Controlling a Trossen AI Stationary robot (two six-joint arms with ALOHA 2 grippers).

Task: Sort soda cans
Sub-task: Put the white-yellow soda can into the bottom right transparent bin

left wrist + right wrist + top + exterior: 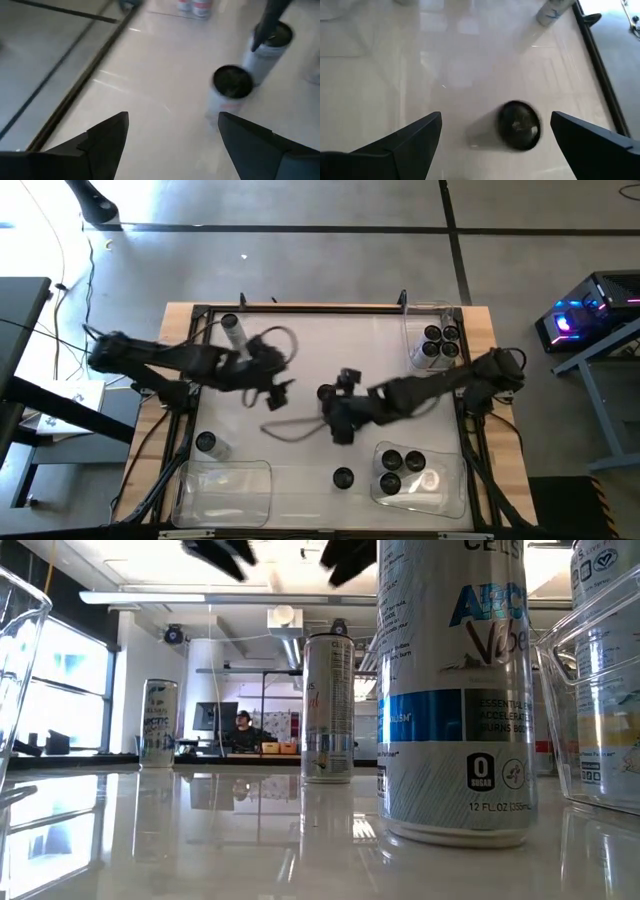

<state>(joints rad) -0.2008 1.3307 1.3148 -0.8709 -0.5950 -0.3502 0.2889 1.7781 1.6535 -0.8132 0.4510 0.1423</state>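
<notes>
Right pincer [495, 137] open — one can [519, 125] between.

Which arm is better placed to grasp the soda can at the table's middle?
Right, probably: the open right gripper faces the soda can squarely; the left gripper stands farther off, to its side.

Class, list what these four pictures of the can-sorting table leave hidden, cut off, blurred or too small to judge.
- Low view: the nearest soda can is cut off by the top edge; its top is unseen.
- Low view: the can inside the clear bin is cut by the right edge.
- Right wrist view: the can between the right tool fingers is motion-blurred; its label is unreadable.
- High view: can labels are too small.
</notes>
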